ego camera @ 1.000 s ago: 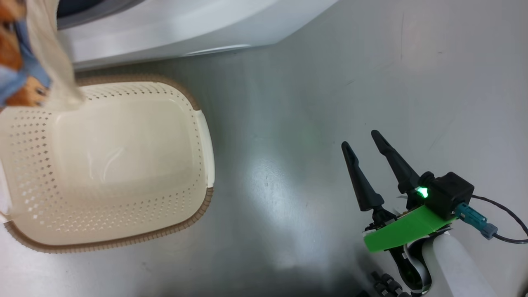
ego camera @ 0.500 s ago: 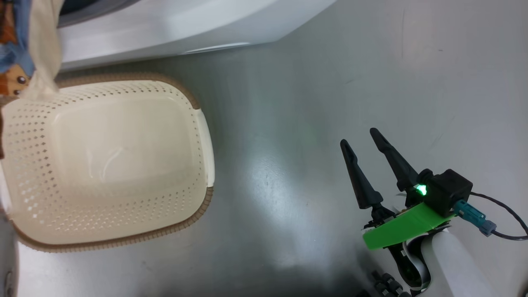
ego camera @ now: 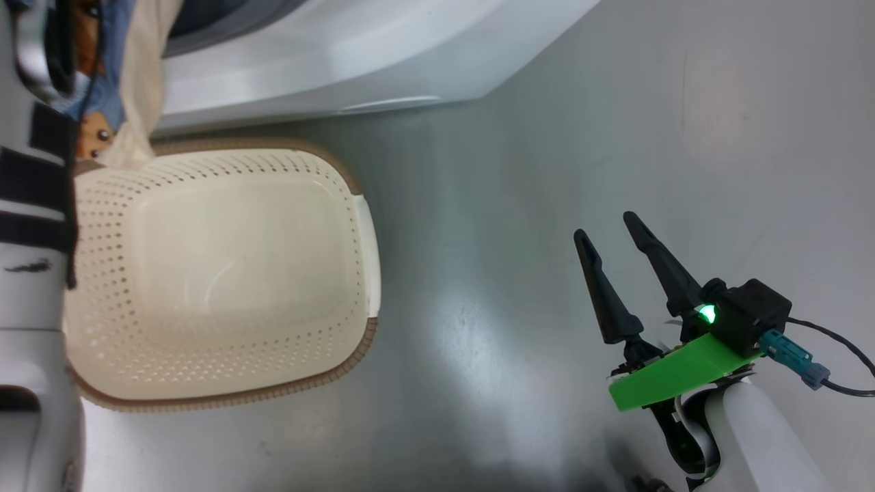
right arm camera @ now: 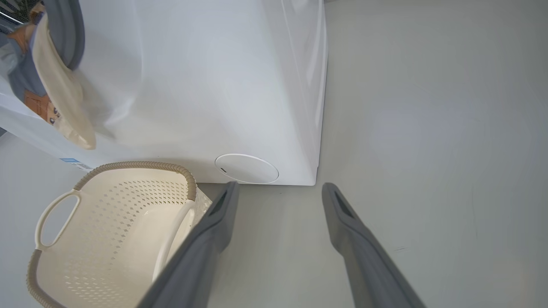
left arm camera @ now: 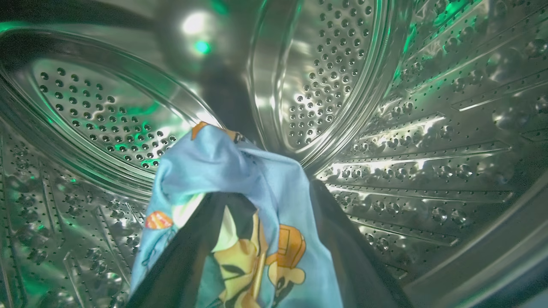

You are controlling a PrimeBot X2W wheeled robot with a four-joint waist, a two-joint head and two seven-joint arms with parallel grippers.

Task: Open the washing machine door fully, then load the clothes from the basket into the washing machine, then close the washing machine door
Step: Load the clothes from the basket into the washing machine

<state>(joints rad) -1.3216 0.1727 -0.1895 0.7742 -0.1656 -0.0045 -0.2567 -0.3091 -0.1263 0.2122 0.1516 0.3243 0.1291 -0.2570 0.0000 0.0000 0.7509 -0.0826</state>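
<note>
In the left wrist view my left gripper (left arm camera: 252, 184) is inside the perforated steel drum (left arm camera: 334, 77), open at the clothes (left arm camera: 222, 167): light-blue bear-print fabric draped over both dark fingers and hiding their tips. From the head, the blue and cream clothes (ego camera: 140, 82) hang at the washing machine (ego camera: 355, 48) opening, above the basket's far corner. The cream basket (ego camera: 205, 167) stands on the floor with nothing in it. My right gripper (ego camera: 606, 229) is open and holds nothing, right of the basket. The door is out of view.
My pale left forearm (ego camera: 34, 287) with black straps runs up the head view's left edge beside the basket. The right wrist view shows the machine's white front (right arm camera: 205, 85) with a round cap (right arm camera: 246, 168), the basket (right arm camera: 137, 164) below it and grey floor (right arm camera: 428, 128) to the right.
The clothes still hang above the basket's corner at the machine opening. The head camera has shifted, bringing my left forearm into view. The right gripper has stayed put.
</note>
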